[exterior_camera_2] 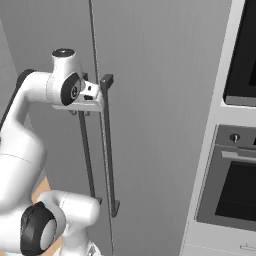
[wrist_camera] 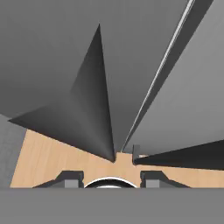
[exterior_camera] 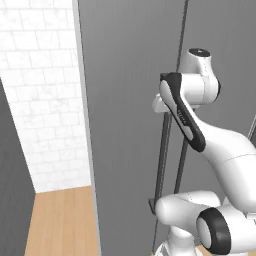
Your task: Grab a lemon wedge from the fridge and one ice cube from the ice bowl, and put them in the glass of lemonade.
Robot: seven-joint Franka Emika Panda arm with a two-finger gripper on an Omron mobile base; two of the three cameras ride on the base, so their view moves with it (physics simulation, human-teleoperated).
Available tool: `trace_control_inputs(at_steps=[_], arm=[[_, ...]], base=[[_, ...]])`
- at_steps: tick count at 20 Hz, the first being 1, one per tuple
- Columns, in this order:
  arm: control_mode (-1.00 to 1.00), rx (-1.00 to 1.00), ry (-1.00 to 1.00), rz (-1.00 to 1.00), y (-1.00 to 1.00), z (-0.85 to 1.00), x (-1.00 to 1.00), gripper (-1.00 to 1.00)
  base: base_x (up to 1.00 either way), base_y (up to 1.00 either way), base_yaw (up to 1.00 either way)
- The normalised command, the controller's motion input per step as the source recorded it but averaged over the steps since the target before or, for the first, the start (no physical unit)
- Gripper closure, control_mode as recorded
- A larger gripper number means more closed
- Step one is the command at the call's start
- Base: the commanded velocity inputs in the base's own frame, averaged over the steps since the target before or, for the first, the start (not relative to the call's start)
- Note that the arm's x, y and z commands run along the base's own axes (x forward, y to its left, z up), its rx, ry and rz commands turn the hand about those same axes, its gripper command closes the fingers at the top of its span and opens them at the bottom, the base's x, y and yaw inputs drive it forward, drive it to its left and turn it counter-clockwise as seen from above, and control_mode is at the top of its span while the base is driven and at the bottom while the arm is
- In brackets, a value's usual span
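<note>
The grey fridge [exterior_camera: 125, 125] [exterior_camera_2: 160, 100] fills the space ahead with both doors shut. Its two long dark bar handles [exterior_camera_2: 107, 150] run down beside the centre seam. My gripper [exterior_camera_2: 81, 113] hangs at the top of the left handle [exterior_camera_2: 86, 155], pointing down along it. In the hand view the fingertips [wrist_camera: 70, 178] stand wide apart, so the gripper [wrist_camera: 111, 179] is open with nothing held. The handles [wrist_camera: 87, 113] stretch away toward the floor as dark wedges. The lemon wedge, ice bowl and glass of lemonade are out of view.
The black-fronted oven tower [exterior_camera_2: 235, 185] stands right of the fridge. A white tiled wall [exterior_camera: 45, 100] and wooden floor [exterior_camera: 60, 220] lie to the fridge's left, beside a dark panel [exterior_camera: 10, 200]. My own arm [exterior_camera: 200, 135] crosses in front of the handles.
</note>
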Motion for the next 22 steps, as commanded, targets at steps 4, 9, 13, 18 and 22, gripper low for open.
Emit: trace_control_inputs(at_steps=[4,9,13,18,22], arm=[[-1.0,0.02,-0.05,-0.04,-0.11,0.0,-0.7,-1.0],[-1.0,0.03,-0.05,-0.07,-0.14,-0.05,-0.8,-1.0],[-1.0,0.0,0.12,-0.02,0.0,-0.48,-0.06,-1.0],[-1.0,0.0,0.09,0.0,0.0,-0.15,0.0,-1.0],[1.0,0.0,0.0,0.0,0.0,0.0,-0.09,-1.0]], base=[[0.0,0.0,0.0],[0.0,0.0,0.0],[0.0,0.0,0.0],[0.0,0.0,0.0],[-0.69,-0.09,-0.03]])
